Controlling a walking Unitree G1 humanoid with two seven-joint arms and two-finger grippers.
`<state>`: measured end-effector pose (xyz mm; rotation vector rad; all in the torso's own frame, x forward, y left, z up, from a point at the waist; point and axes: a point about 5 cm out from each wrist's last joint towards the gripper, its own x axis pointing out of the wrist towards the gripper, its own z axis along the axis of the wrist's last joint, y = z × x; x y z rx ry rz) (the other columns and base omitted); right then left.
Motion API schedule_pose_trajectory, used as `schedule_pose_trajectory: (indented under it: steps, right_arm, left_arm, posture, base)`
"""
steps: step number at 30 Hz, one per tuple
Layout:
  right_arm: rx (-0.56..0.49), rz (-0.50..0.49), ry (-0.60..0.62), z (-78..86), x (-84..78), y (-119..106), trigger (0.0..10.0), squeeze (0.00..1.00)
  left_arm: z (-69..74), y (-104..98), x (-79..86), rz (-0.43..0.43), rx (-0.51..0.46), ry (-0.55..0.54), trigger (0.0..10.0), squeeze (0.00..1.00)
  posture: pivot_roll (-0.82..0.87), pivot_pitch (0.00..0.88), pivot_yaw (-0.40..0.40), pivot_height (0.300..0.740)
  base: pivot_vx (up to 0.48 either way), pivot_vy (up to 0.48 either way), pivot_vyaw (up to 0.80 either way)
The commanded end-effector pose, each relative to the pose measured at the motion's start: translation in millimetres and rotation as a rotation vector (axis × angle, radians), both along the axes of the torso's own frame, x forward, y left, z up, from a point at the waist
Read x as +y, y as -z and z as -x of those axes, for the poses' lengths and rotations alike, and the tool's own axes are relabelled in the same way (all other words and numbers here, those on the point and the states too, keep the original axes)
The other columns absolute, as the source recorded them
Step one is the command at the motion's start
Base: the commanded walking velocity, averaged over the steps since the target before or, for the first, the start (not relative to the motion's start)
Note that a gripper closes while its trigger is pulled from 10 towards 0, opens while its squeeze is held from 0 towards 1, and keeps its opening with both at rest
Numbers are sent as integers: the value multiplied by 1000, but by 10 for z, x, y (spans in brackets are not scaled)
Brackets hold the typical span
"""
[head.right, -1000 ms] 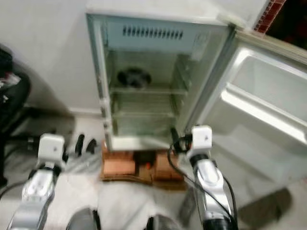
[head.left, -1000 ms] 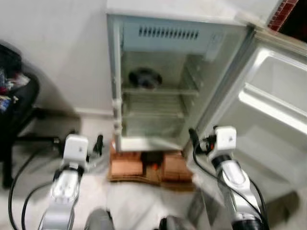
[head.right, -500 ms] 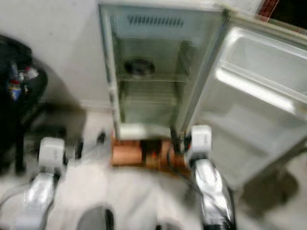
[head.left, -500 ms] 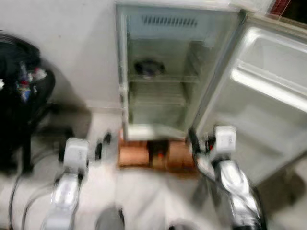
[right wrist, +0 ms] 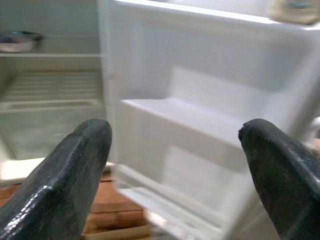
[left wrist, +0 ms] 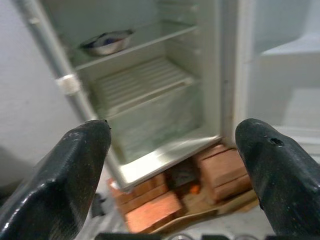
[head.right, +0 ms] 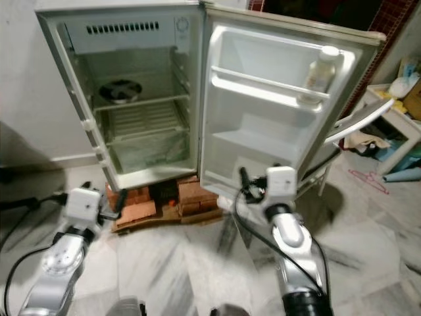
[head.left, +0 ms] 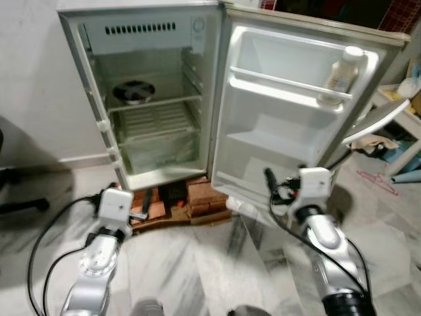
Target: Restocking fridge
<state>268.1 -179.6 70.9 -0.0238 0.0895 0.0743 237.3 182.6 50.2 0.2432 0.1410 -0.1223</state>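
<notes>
A small white fridge [head.left: 85,79] stands open on bricks, its door [head.left: 289,125] swung out to the right. A metal bowl [head.left: 133,92] sits on the upper glass shelf; the lower shelf and drawer look bare. A pale bottle [head.left: 341,71] stands in the door's top rack. My left gripper [left wrist: 172,127] is open and empty, held low in front of the fridge's lower compartment. Facing the door's lower shelves, my right gripper [right wrist: 174,127] is also open and empty. Both are well short of the fridge.
Red bricks [head.left: 200,195] and cardboard prop up the fridge. A white folding stand [head.left: 373,118] with cloth and clutter is at the right, a hanger [head.left: 371,180] on the floor beside it. A black chair base [head.left: 16,197] lies at the left. Cables trail from both arms over the marble floor.
The camera has swung right and the picture has sharpened, bringing the inside of the door and its bottle into view. Both arms have shifted, the right one rising a little.
</notes>
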Motion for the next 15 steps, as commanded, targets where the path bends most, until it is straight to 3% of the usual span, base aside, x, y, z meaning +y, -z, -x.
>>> schedule_pose_trajectory:
  steps: [1,12,15]
  right_arm:
    - [-19,-9,-8,-37,55,-37,10000,0]
    - [-31,-10,-22,-94,71,-60,10000,0]
    - [-51,-53,-66,-128,95,-113,10000,0]
  left_arm:
    - [-7,0,69,-24,6,-7,10000,0]
    - [-15,11,58,-60,12,13,10000,0]
    - [-15,15,47,-56,12,27,10000,0]
  posture:
    - [69,36,-43,740]
    - [74,38,-39,740]
    - [74,38,-39,740]
  base:
    - [0,-480,0]
    - [0,-468,0]
    - [251,-406,0]
